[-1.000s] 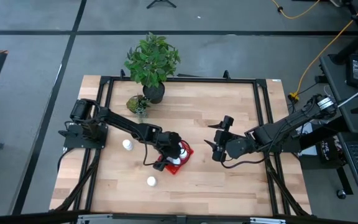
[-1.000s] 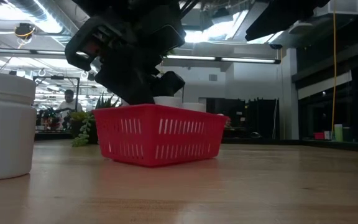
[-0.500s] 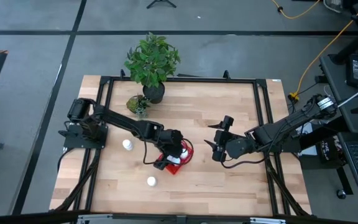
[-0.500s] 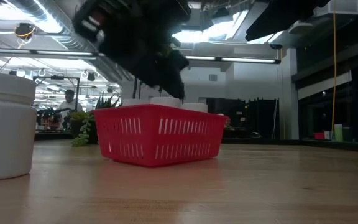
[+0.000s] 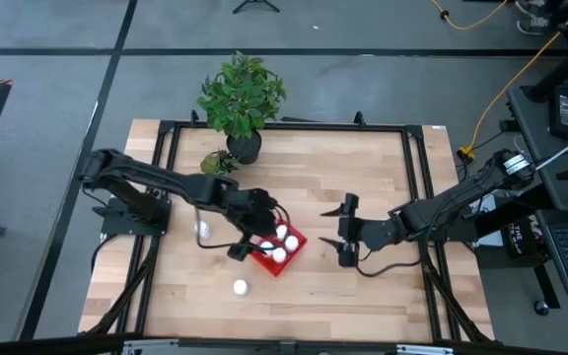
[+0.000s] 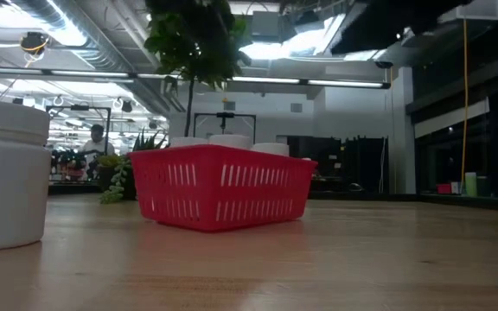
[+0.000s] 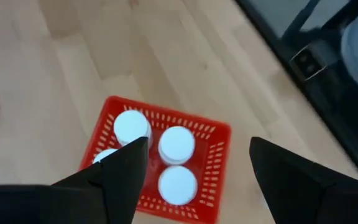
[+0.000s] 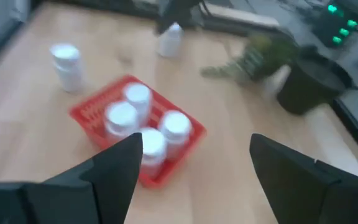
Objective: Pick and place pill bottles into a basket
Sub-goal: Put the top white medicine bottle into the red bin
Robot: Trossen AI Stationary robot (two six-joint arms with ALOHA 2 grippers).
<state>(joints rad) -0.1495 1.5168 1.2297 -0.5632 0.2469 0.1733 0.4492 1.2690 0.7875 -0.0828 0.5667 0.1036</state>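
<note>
two dark, near-black jointed arms, matte housings, thin black cables looped along the links; left gripper (image 7: 194, 177) and right gripper (image 8: 194, 168) each with two broad, wedge-shaped black fingers (image 7: 120, 174); no readable markings or screws

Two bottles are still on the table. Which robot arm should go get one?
Probably the left. Its open end effector hangs beside the red basket, and both loose bottles stand on its side. The right end effector is across the basket.

The left end effector (image 5: 249, 225) lifts off the basket (image 5: 276, 250), uncovering 4 pill bottles (image 5: 281, 233); the right end effector (image 5: 347, 232) swings toward it.
</note>
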